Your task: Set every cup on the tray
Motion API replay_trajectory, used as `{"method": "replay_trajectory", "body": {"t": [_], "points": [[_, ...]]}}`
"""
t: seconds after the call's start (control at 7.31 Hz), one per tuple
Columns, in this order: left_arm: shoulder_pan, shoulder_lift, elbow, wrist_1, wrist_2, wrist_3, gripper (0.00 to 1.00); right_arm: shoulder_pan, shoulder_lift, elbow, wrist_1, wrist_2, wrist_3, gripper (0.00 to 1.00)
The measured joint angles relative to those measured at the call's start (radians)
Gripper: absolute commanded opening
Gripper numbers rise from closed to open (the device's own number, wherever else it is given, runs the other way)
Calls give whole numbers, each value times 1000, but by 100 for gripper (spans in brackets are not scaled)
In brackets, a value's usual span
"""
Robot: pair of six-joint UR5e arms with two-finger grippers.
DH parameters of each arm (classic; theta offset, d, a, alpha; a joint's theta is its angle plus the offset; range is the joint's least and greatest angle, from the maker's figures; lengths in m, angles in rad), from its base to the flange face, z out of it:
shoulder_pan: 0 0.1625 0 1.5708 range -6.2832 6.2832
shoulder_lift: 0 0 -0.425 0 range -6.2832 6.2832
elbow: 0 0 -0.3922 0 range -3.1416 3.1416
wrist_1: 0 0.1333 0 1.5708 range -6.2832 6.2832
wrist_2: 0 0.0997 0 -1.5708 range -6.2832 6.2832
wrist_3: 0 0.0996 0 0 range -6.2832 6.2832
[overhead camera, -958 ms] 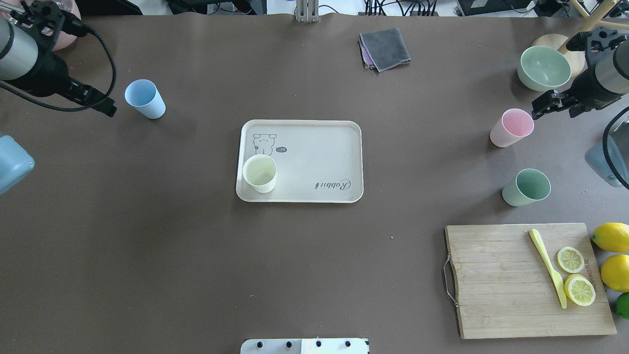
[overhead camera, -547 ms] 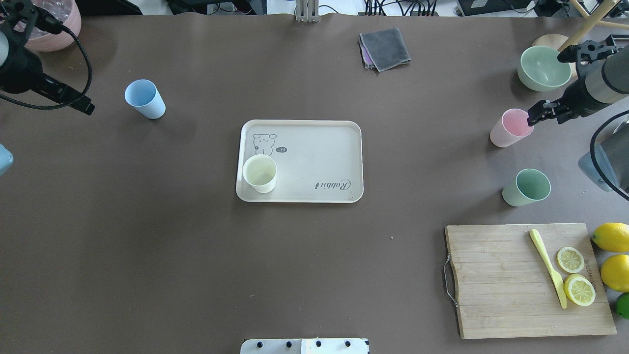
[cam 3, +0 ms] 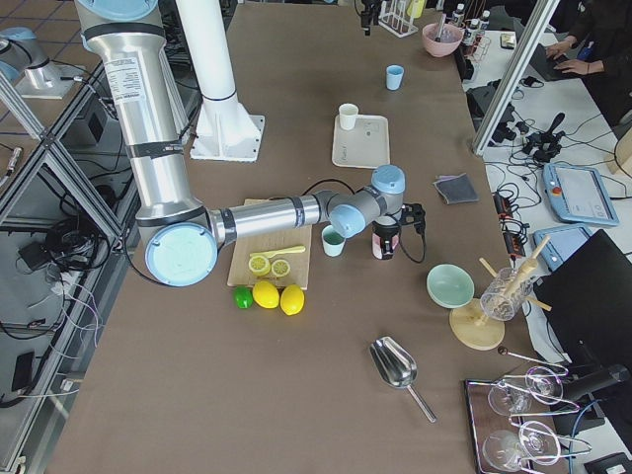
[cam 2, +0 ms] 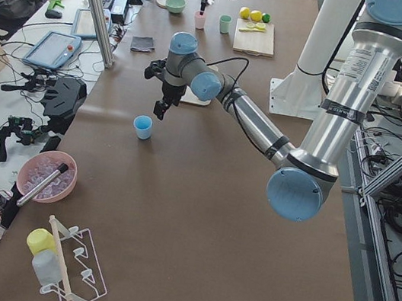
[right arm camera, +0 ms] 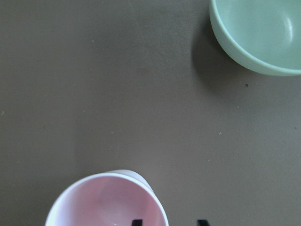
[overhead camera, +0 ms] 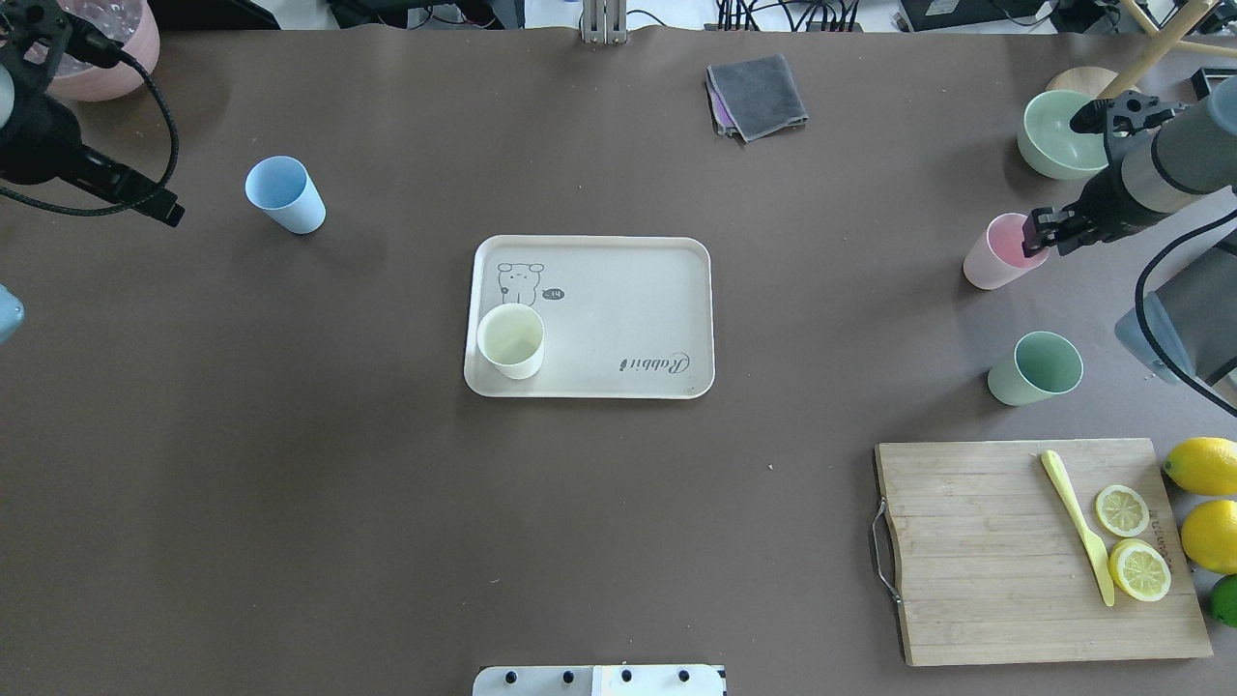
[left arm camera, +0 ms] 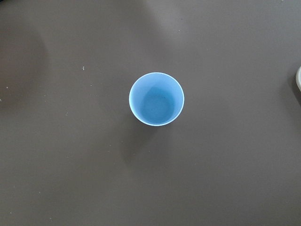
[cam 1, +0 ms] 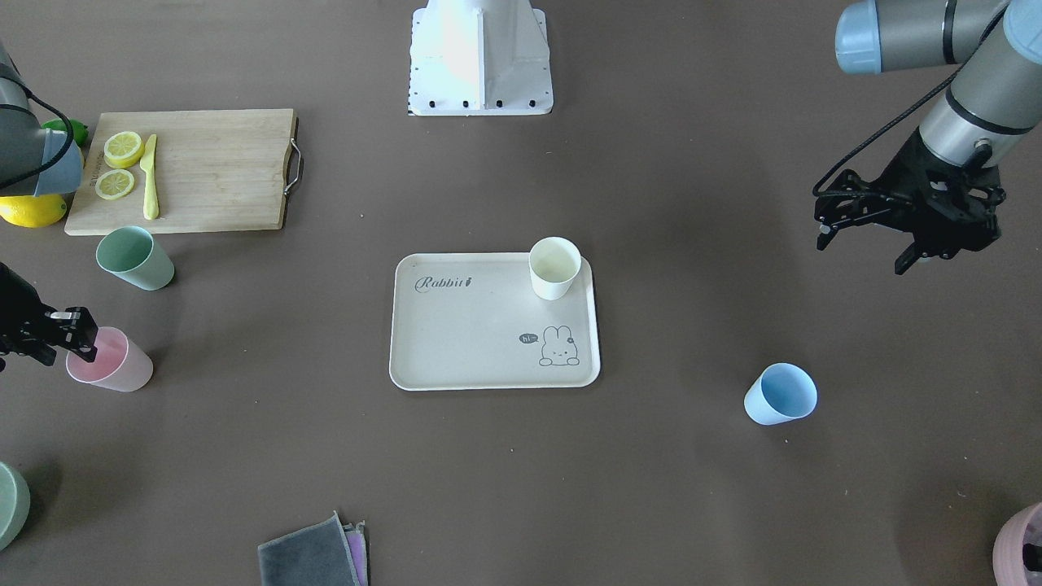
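Right tool stands open astride the pink cup rim; sink it deeper, then pinch the wall squarely.

My right wrist view cuts off the pink cup at the bottom edge. Only the tips of the right fingers show there. The green bowl is cropped too.

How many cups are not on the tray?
3. The light blue cup stands left of the tray, the pink cup at the right gripper, the mint green cup near the cutting board.
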Motion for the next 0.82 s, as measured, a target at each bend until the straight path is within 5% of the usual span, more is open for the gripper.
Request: {"method": "replay_trajectory", "body": {"t": [0.41,0.82], "points": [[2,-1,1,-2,0,-6,99,-7,18,9,-6,4,23,0],[3,-2,1,-3,0,-9,99,-38,183,19,-122,9,202,0]]}}
